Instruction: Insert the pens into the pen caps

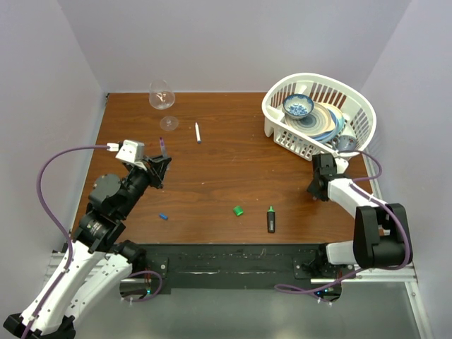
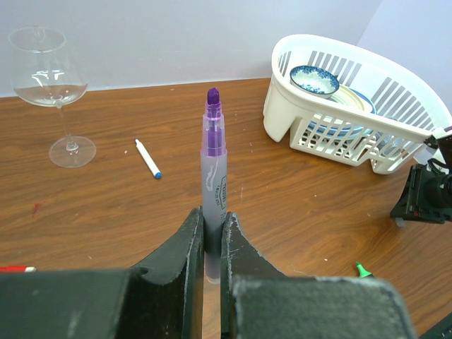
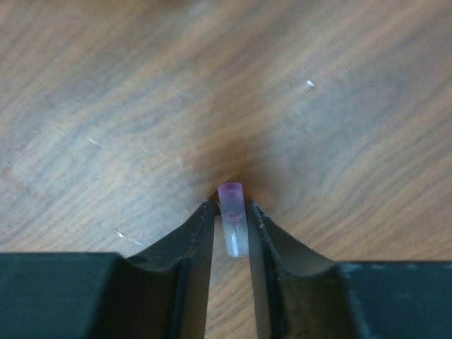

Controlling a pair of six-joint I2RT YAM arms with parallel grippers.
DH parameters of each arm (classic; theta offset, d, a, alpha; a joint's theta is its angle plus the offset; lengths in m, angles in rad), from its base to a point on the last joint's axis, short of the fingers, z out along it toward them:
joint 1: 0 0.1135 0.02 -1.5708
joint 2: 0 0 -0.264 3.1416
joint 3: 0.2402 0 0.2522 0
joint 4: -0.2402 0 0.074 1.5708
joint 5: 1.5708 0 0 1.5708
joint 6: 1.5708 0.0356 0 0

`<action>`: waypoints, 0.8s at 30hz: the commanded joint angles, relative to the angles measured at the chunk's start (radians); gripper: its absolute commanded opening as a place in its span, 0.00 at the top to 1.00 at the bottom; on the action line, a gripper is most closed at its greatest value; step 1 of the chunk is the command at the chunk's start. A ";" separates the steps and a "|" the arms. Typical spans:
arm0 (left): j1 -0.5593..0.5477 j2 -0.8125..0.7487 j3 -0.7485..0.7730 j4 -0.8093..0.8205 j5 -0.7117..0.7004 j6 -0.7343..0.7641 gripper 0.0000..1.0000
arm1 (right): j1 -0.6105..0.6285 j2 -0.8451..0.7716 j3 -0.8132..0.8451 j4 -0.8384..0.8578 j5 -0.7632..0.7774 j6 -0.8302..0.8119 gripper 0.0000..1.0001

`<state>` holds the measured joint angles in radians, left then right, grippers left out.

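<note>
Our left claw [image 2: 212, 214] pinches the translucent purple-grey plastic pen [image 2: 214, 162], long axis upright, purple tip pointing up. Our right claw [image 3: 231, 206] flanks a clear purple-ended cap [image 3: 232, 226]; whether it grips, we cannot tell.

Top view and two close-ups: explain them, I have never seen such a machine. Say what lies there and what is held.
Two robot arms are bolted at a wooden table's near edge. The top view looks down from above; each close-up comes from a wrist camera. On the table: a wine glass, a white pen, a blue cap, a green cap, a black marker and a white basket of dishes. The left gripper clamps a purple pen, uncapped. The right gripper straddles a small clear cap; whether it grips yet is unclear.
</note>
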<state>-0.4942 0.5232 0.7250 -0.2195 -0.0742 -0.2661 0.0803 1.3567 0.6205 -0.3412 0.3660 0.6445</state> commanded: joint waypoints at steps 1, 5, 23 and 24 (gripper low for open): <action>-0.001 -0.006 -0.001 0.019 -0.012 0.016 1.00 | -0.002 0.042 0.016 0.106 -0.134 -0.075 0.80; -0.001 -0.009 -0.001 0.020 -0.012 0.015 1.00 | -0.001 0.009 0.022 0.171 -0.277 -0.198 0.90; -0.003 -0.011 -0.009 0.037 -0.003 0.013 1.00 | 0.065 -0.200 0.217 0.033 -0.266 -0.310 0.97; -0.001 -0.011 -0.009 0.037 0.001 0.013 1.00 | 0.070 -0.199 0.226 0.033 -0.272 -0.319 0.97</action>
<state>-0.4942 0.5167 0.7216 -0.2188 -0.0750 -0.2665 0.1402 1.1748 0.7689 -0.2794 0.0761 0.3748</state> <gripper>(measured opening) 0.115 0.174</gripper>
